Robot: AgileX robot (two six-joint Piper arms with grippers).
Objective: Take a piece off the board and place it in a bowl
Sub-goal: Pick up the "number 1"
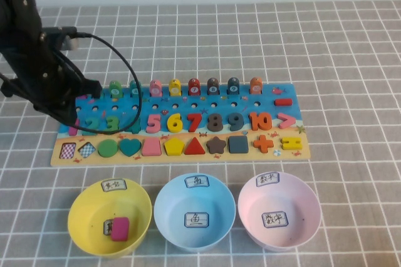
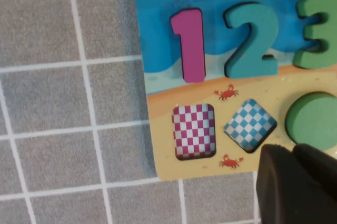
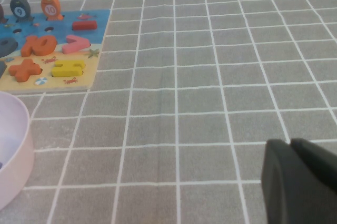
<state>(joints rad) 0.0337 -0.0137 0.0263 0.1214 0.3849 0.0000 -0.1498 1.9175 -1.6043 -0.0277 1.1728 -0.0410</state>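
Observation:
The magenta-pink piece shaped like a 1 [image 2: 188,45] sits in its slot at the left end of the blue board [image 1: 269,101], beside the teal 2 [image 2: 253,42]. In the high view my left arm covers most of it. My left gripper [image 2: 292,154] is shut and empty. It hovers over the board's left end, apart from the piece. The pale pink bowl [image 1: 279,209] stands in front of the board's right end and holds nothing. My right gripper [image 3: 289,144] is shut and empty over bare table to the right of the board.
A yellow bowl [image 1: 88,217] holding a squarish magenta block [image 1: 120,229] and a light blue bowl [image 1: 178,214] stand left of the pink one. Two checkered slots [image 2: 194,130] on the board are empty. The left arm's black cable [image 1: 119,60] loops over the board.

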